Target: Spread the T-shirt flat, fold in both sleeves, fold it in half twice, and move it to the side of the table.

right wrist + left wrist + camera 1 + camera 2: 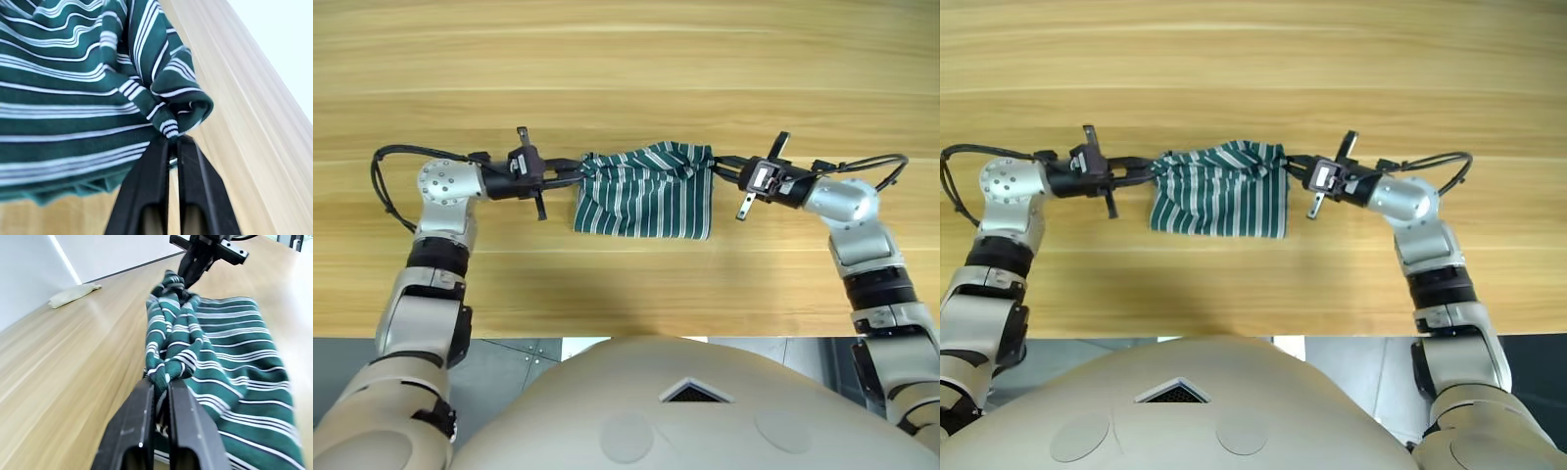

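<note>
The T-shirt [648,196], a small folded bundle, sits in the middle of the bench [626,59] between the two arms, its long axis running left to right. The left end effector [579,173] pinches its far left corner and the right end effector [715,163] its far right corner. Neither arm is nearer. The free edge lies toward the robot, so the next move likely lays down and releases the held far edge.

A light wooden table [626,59] spans the room's width; grey floor tiles [509,367] lie below its near edge, and a white wall [112,252] stands beyond.
</note>
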Controlling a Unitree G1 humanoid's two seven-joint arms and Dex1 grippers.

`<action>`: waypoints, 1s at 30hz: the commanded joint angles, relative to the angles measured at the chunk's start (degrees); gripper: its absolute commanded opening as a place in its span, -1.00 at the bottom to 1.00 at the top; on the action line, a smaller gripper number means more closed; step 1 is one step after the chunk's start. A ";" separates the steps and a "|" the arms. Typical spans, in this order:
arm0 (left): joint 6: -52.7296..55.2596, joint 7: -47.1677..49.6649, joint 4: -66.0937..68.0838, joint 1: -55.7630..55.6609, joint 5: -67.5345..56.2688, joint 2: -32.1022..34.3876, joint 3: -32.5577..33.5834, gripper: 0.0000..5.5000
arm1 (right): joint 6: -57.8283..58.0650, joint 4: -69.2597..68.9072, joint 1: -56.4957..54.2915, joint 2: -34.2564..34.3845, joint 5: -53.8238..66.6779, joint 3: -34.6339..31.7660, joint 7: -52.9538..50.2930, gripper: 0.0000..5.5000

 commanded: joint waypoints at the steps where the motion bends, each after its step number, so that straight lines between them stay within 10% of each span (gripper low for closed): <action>1: 0.29 5.88 8.60 -5.83 5.33 -2.74 0.35 -0.93 | -0.72 10.04 -5.65 2.47 -6.16 2.43 -5.09 -0.99; 16: 15.77 22.94 28.13 -15.81 14.41 -10.20 3.73 -0.69 | -5.71 30.06 -10.39 6.78 -6.96 5.47 -6.60 -0.74; 30: 30.75 31.92 30.64 -22.81 7.62 -13.11 17.77 -0.09 | 10.76 43.14 -22.74 15.50 25.93 -22.62 3.98 0.10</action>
